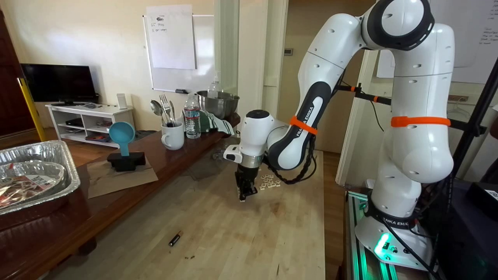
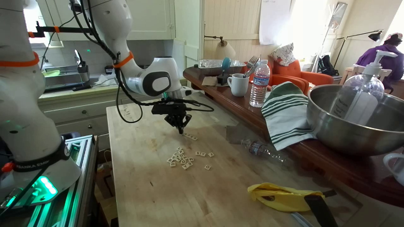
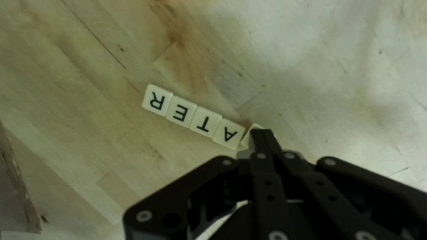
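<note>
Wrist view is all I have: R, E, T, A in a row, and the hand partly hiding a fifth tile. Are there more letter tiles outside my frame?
Observer: Yes. Both exterior views show loose tiles scattered on the table, apart from the row by the hand.

Operator: Thanks. Is anything besides tiles lying on that surface, out of my sight?

Observer: Yes. In an exterior view, a clear plastic bottle lies on its side, close to the raised brown counter.
</note>
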